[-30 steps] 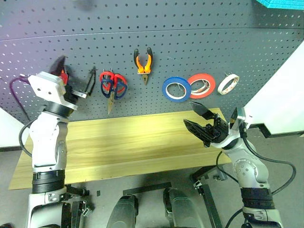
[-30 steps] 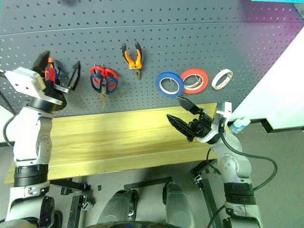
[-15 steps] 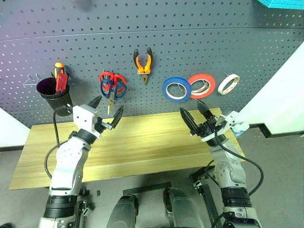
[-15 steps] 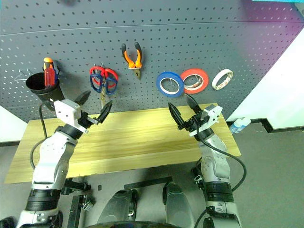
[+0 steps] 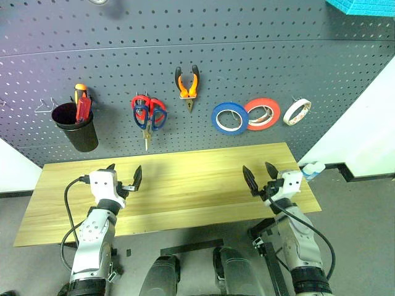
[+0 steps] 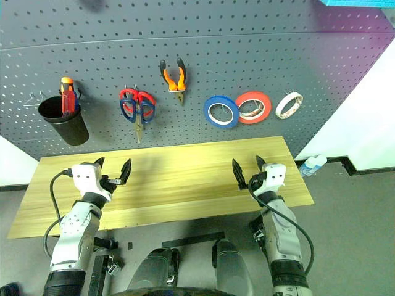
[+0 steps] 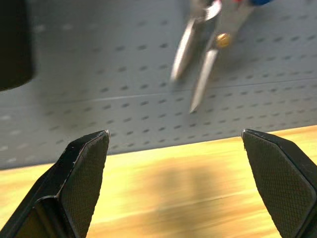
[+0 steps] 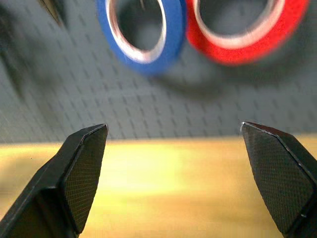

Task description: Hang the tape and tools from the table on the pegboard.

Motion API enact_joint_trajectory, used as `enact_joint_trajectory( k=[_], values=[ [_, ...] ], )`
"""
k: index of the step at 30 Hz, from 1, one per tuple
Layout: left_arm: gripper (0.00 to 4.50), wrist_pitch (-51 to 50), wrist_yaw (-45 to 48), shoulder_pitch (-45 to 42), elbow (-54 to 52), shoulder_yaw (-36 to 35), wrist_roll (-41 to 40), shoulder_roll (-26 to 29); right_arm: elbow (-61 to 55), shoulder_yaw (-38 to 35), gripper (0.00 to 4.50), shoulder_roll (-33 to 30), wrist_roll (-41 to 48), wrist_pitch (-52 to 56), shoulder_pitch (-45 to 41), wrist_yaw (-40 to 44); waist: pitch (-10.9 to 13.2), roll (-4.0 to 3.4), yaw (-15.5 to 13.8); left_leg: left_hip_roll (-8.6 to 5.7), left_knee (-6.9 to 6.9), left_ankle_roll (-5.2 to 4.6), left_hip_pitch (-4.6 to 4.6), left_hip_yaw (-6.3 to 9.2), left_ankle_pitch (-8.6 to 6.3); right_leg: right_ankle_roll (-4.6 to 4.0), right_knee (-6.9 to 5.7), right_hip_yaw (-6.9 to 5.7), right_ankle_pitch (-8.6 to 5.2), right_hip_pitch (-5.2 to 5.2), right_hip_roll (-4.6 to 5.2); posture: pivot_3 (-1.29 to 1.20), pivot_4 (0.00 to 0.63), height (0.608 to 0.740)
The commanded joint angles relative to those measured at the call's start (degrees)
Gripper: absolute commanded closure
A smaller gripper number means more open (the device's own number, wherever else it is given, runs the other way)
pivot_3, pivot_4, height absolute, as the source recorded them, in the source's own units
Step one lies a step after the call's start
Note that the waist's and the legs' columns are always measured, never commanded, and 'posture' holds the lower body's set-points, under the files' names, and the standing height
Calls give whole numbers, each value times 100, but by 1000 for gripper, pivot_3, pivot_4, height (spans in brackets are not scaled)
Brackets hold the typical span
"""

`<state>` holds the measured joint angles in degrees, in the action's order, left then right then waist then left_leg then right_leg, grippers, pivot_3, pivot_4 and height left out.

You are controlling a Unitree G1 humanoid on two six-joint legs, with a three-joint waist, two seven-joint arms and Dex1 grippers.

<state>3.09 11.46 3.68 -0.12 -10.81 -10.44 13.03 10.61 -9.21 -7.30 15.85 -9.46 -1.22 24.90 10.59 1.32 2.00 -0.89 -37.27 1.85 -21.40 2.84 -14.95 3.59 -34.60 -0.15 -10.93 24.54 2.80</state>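
The pegboard (image 5: 259, 55) carries every item above the surface (image 5: 179, 185). From its left edge toward the right hang a black cup (image 5: 77, 127) with the red screwdriver (image 5: 80, 105) standing in it, two scissors (image 5: 148, 114) on one hook, the pliers (image 5: 187, 83), the blue tape (image 5: 229, 118), a red roll (image 5: 262, 113) touching it, and a white roll (image 5: 297, 111). The left pincer (image 5: 123, 177) and right pincer (image 5: 260, 175) hover over the surface, both released and grasping nothing.

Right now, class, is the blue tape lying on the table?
No, the blue tape hangs on the pegboard, above the table.
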Motion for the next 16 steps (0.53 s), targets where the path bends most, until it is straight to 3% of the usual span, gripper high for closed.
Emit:
enact_joint_trajectory(
  k=[1,16],
  values=[
    [41,-131,-329,-47,134,-214,91,-26,-98,-89,0,-20,-144,-145,-34,-308,-59,-8,25,3,1,0,0,-1,0,-3,6,0,2,-2,-3,-42,67,740],
    [41,152,-811,-96,432,-146,497,-271,171,124,0,83,-593,-25,-323,-999,-450,-30,26,24,11,1,11,-10,-1,-14,37,-1,12,-21,-25,-19,0,740]
  ],
)
